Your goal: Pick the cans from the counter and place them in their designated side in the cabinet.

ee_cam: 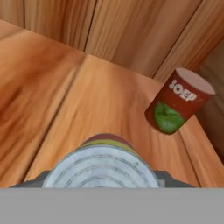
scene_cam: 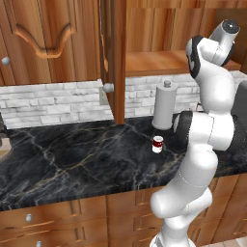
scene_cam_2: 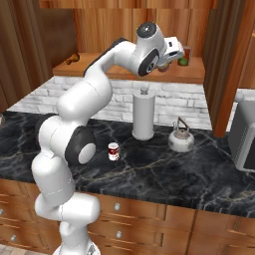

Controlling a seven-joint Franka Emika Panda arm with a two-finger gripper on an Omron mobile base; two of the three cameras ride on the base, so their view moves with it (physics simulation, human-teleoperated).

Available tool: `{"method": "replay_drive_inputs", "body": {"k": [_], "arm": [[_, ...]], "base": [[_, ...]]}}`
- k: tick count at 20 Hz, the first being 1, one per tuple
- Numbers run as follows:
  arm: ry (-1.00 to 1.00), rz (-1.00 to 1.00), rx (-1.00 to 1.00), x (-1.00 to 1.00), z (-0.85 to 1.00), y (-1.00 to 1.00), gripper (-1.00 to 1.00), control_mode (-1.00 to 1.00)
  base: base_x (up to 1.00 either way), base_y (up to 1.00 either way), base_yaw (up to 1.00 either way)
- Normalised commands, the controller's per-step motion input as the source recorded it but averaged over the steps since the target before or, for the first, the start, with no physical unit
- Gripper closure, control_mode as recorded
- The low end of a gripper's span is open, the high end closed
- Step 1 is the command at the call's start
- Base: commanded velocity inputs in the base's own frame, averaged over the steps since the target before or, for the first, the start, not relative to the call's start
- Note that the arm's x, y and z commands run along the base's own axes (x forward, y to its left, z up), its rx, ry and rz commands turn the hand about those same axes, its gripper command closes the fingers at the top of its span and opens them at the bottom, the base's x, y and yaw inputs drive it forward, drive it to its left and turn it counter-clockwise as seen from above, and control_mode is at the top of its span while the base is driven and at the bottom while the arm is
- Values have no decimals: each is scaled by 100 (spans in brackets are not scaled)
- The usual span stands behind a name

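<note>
My gripper point(scene_cam_2: 175, 52) reaches over the plank shelf point(scene_cam_2: 124, 72) of the open cabinet, at its right side. It is shut on a can point(ee_cam: 103, 162) with a grey ringed top, a yellow band and red below it. That can hangs just above the shelf boards point(ee_cam: 65, 92) and hides most of the fingers in the hand view. The other can point(scene_cam: 157, 144), red-and-white labelled, stands upright on the black marble counter point(scene_cam: 72, 159) in front of the paper-towel roll, also seen as the can point(scene_cam_2: 114, 151) beside my arm's lower joint.
A red can with a green label point(ee_cam: 177, 107) stands on the shelf to the right, close to the cabinet wall. On the counter are a white paper-towel roll point(scene_cam_2: 143, 117), a silver kettle point(scene_cam_2: 180, 138) and a grey appliance point(scene_cam_2: 245, 134). The cabinet door point(scene_cam: 113, 58) hangs open.
</note>
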Motion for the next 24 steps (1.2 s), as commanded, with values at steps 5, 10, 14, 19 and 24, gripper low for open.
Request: {"method": "replay_drive_inputs", "body": {"k": [5,10,14,19,24], "arm": [[5,0,1,33,-14,-15,100,-100],[4,0,1,20,-24,-12,100,-100],[0,1,0,13,-37,-7,100,-100],[0,2,0,14,-42,-2,100,-100],[-1,3,0,16,-31,0,-100,-100]], "base": [[0,0,0],[0,0,0],[0,0,0],[0,0,0],[0,0,0]]}}
